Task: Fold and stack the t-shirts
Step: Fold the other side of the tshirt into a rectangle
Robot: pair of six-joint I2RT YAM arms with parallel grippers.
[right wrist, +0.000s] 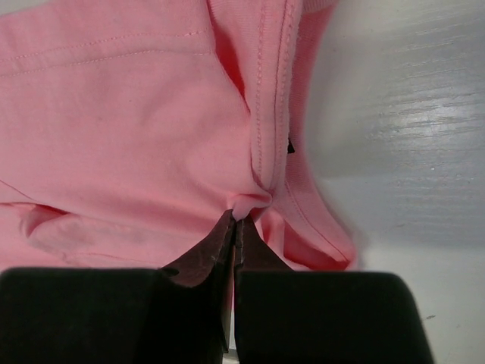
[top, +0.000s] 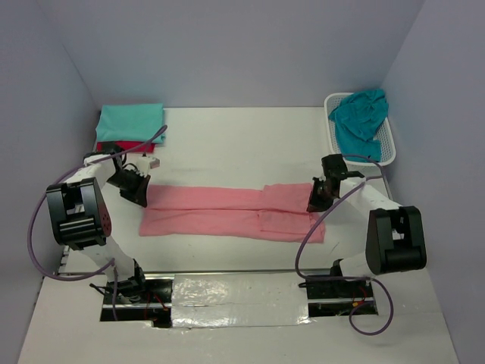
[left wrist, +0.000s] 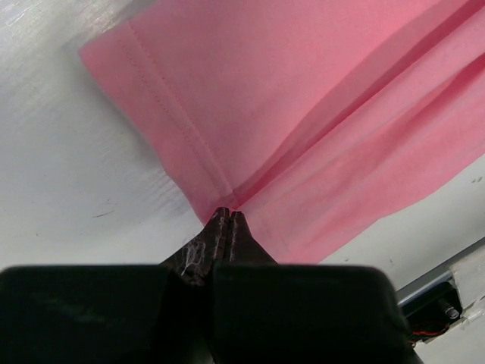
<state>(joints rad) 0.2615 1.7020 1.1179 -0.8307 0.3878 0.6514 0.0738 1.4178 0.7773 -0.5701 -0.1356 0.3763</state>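
The salmon pink t-shirt (top: 227, 212) lies as a long folded band across the table's middle. My left gripper (top: 141, 191) sits at its left end, shut on the hem edge where a crease meets the fingertips (left wrist: 229, 214). At the band's right end my right gripper (top: 318, 199) is shut too, and a small pinch of pink cloth (right wrist: 254, 199) bulges from its tips (right wrist: 236, 218). A folded mint-teal t-shirt (top: 130, 121) rests on the crimson red one (top: 121, 146) at the back left. The darker teal-blue t-shirt (top: 362, 114) lies crumpled in the basket.
A white lattice basket (top: 386, 148) stands at the back right corner. Grey walls close in the table on three sides. A strip of foil tape (top: 235, 292) runs between the arm bases at the near edge.
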